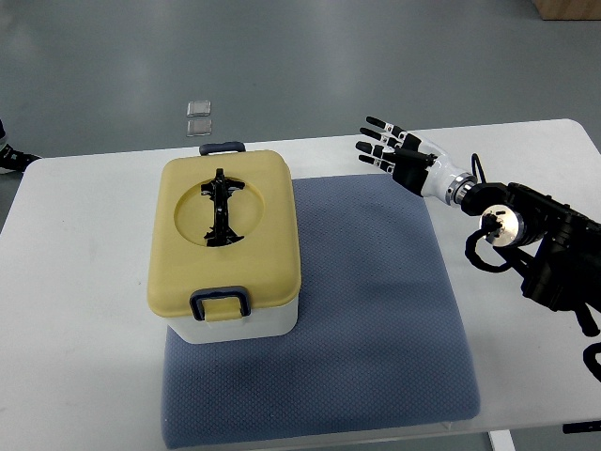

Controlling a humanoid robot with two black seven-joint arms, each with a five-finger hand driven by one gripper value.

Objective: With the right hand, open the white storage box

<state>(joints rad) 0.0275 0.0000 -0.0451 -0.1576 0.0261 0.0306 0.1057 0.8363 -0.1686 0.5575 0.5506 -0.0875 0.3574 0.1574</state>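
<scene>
Reaching is judged to be the step in hand: the right hand (387, 148) is held over the far right part of the table (84, 310), its fingers (374, 122) spread apart and nothing held, well apart from the box (225, 249). The box is seen on the left part of the blue mat (376, 310), its yellow lid (188, 263) shut, with a black handle (221, 209) folded flat in a round recess on top. A latch (221, 303) is seen at the near edge of the lid and another (222, 147) at the far edge; both appear closed, so the lid is judged not yet released. The next move is thought to call for the hand to be carried leftward to a latch, the far one being the closer, and for a fingertip to be hooked under it. Open room is left across the mat between hand and box, and nothing is seen in that path. The box's left side stands off the mat edge, so a pull could shift or tip it. Two small clear items (199, 116) lie on the floor beyond the table. At the left edge only a dark part (9, 155) is glimpsed, and what it is cannot be told.
</scene>
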